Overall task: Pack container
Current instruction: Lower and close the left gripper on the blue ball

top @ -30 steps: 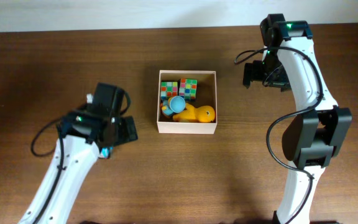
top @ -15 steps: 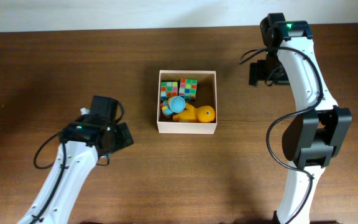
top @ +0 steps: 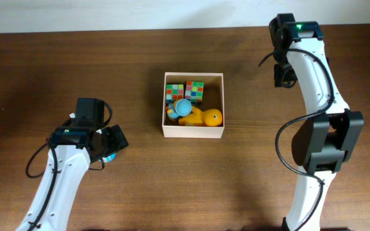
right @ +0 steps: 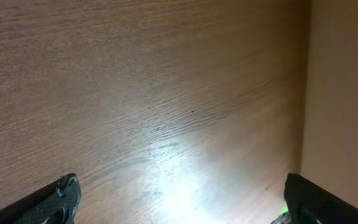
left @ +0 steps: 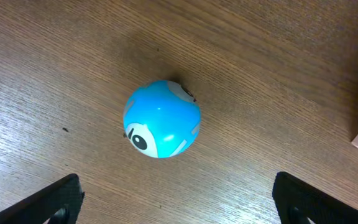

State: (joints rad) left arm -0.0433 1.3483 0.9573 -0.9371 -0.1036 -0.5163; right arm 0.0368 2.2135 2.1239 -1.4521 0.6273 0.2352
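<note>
My left gripper (left: pixel 178 200): fingers spread wide, holding nothing, above the blue ball (left: pixel 161 118).
My right gripper (right: pixel 179 204): fingers spread wide, empty, over the table (right: pixel 135 93).
Container (top: pixel 193 133): mid-table, at 2 o'clock from my left gripper and 8 o'clock from my right.

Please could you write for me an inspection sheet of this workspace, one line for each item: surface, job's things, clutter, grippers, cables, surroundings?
Surface: brown wood-grain table, no spill or damage seen.
Job's things: square shallow cream-white box with a tan inside holds a yellow rubber duck, two multicoloured puzzle cubes and a light blue round piece. A glossy blue ball with a printed eye lies outside on the table, left of the box.
Clutter: nothing seen.
Grippers: left gripper open, above the ball, not touching it; right gripper open over bare table.
Cables: black cables loop beside both arms, away from the toys.
Surroundings: pale wall along the far edge.
</note>
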